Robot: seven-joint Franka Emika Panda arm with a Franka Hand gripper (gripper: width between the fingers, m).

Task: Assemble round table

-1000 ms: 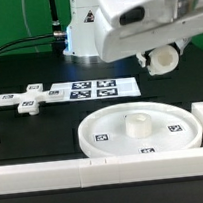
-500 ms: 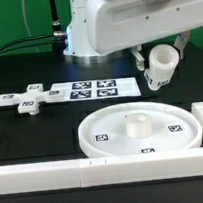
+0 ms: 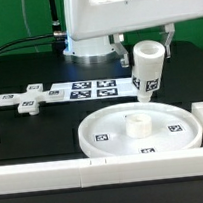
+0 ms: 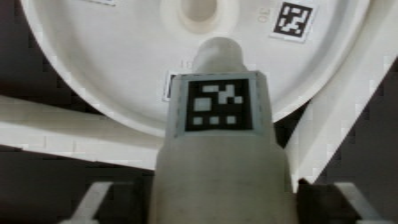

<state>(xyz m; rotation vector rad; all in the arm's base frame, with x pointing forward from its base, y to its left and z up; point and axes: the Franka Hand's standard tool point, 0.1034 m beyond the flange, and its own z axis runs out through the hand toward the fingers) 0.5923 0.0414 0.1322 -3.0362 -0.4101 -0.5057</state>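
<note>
Gripper clamps cylinder near disc; only exterior view shows cross-shaped piece.

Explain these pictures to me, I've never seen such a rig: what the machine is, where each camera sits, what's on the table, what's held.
The white machine is a robot arm. Its two-finger gripper clamps a tapered cylinder, roughly upright, in the air over a large round disc. The exterior view comes from a camera standing off the arm; the wrist view comes from one on the arm, looking along the cylinder toward the disc. On the black table also lie a cross-shaped piece, the flat marker board with printed tags, and white border blocks.
</note>
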